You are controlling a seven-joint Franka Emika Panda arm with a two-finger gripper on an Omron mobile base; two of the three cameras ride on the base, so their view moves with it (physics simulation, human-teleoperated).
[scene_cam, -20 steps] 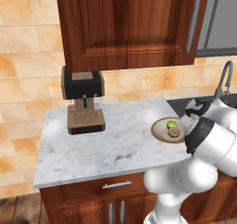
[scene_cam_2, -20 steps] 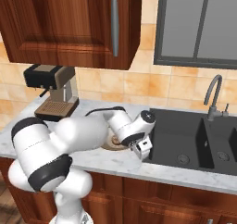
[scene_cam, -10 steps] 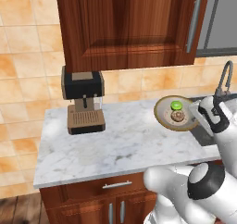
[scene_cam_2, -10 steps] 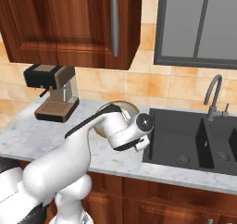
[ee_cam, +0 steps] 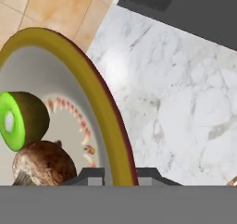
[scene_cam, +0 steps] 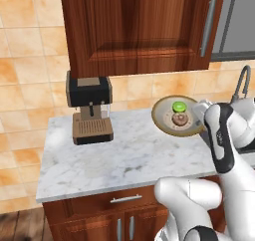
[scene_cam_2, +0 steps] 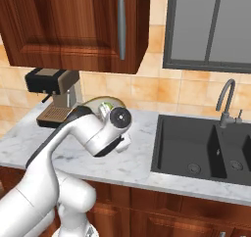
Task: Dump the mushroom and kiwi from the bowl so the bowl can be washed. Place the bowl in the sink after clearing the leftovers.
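Observation:
The bowl (scene_cam: 166, 124) hangs tilted above the marble counter, its beige inside turned toward the left base view and its golden rim (ee_cam: 92, 86) running up the hand view. My gripper (ee_cam: 118, 176) is shut on the bowl's rim, at the right side of the bowl (scene_cam: 200, 124). Inside lie the green kiwi (scene_cam: 179, 106) (ee_cam: 18, 121) and, just below it, the brown mushroom (scene_cam: 179, 119) (ee_cam: 44, 163). In the right base view my arm hides most of the bowl (scene_cam_2: 105, 101). The dark sink (scene_cam_2: 206, 143) with its grey tap (scene_cam_2: 226, 101) lies to the right.
A brown and black coffee machine (scene_cam: 89, 108) (scene_cam_2: 54, 96) stands at the back left of the counter (scene_cam: 124, 155). A wooden wall cabinet (scene_cam: 139, 31) hangs above. The sink's corner (ee_cam: 185, 5) shows dark at the top of the hand view.
The bowl has come up off the counter, moved slightly left and tipped toward the camera, with kiwi and mushroom still inside. My arm has swung upward with it.

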